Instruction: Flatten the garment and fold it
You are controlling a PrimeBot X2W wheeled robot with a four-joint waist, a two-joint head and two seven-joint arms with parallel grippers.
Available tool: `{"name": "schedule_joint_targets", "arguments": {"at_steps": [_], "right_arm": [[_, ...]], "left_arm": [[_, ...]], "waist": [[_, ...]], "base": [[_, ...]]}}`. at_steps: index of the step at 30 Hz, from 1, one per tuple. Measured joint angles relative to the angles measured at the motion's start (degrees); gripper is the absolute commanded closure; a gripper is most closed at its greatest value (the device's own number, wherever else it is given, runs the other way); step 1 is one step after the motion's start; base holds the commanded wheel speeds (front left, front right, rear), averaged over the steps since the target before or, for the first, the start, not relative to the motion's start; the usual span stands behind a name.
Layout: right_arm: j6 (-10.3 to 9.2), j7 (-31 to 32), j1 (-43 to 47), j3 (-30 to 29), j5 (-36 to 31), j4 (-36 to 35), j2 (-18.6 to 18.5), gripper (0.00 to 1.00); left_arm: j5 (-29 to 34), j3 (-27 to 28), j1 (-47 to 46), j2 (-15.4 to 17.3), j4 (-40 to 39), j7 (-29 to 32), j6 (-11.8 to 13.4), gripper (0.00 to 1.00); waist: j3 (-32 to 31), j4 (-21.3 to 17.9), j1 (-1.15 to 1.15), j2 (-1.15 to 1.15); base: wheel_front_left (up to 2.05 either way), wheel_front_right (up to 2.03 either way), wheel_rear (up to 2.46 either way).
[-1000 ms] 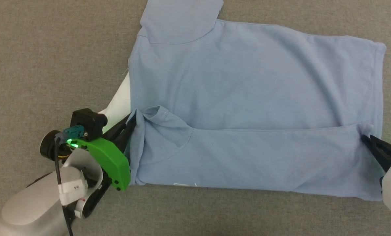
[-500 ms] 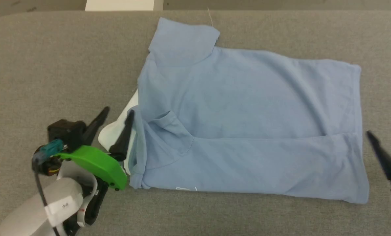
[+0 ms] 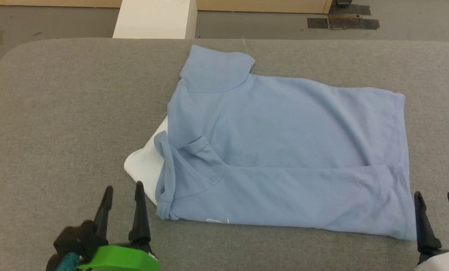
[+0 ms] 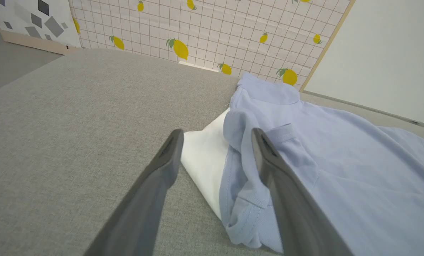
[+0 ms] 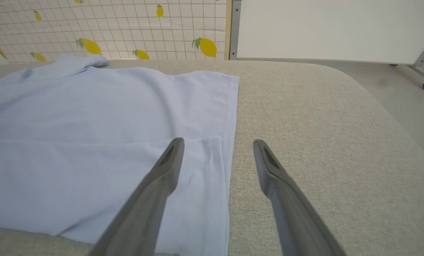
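Half-folded shirt (image 3: 284,143) on table (image 3: 58,113).
Runs lengthwise left-right, hem rightward, flanked by left gripper (image 3: 123,187) and right gripper (image 3: 435,194), both spread, empty.

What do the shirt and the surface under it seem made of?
Garment: soft matte knit, probably cotton; fine texture and stitched hems show. White panel: smoother fabric, weave unclear. Surface: coarse grey woven cloth, matte, with visible flecked weave.
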Motion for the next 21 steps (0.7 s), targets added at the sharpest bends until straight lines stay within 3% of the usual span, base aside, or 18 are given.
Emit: {"name": "schedule_joint_targets", "arguments": {"at_steps": [4, 7, 11, 15, 21], "right_arm": [[-0.01, -1.22, 0.0, 0.1, -0.75, 1.23, 0.59, 0.0], [-0.01, -1.27, -0.71, 0.16, -1.19, 1.45, 0.0, 0.0], [-0.01, -1.12, -2.05, 0.24, -1.33, 1.37, -0.9, 0.0], [-0.01, -0.79, -2.99, 0.96, -1.32, 1.45, -1.22, 0.0], [-0.01, -0.33, -3.77, 2.09, -1.19, 2.05, -1.36, 0.0]], "left_arm": [[2.25, 1.54, 1.15, -2.64, 2.74, 0.0, -3.65, 0.0], [2.64, 0.15, 0.68, -2.35, 5.03, 0.85, -5.92, 0.0], [2.55, -2.23, -2.77, -1.76, 6.6, 6.51, -8.25, 0.0], [0.03, -3.0, -5.95, -1.6, 8.55, 14.26, -8.96, 0.0], [-3.67, -2.43, -7.22, -1.46, 11.59, 21.69, -7.38, 0.0]], "waist": [[0.27, 0.41, 0.0, 0.0], [0.58, 0.54, 0.0, 0.0], [1.24, 0.79, 0.0, 0.0], [2.35, 0.86, 0.0, 0.0], [4.42, 0.4, 0.0, 0.0]], "base": [[0.0, 0.0, 0.0], [0.0, 0.0, 0.0], [0.0, 0.0, 0.0], [0.0, 0.0, 0.0], [0.0, 0.0, 0.0]]}}
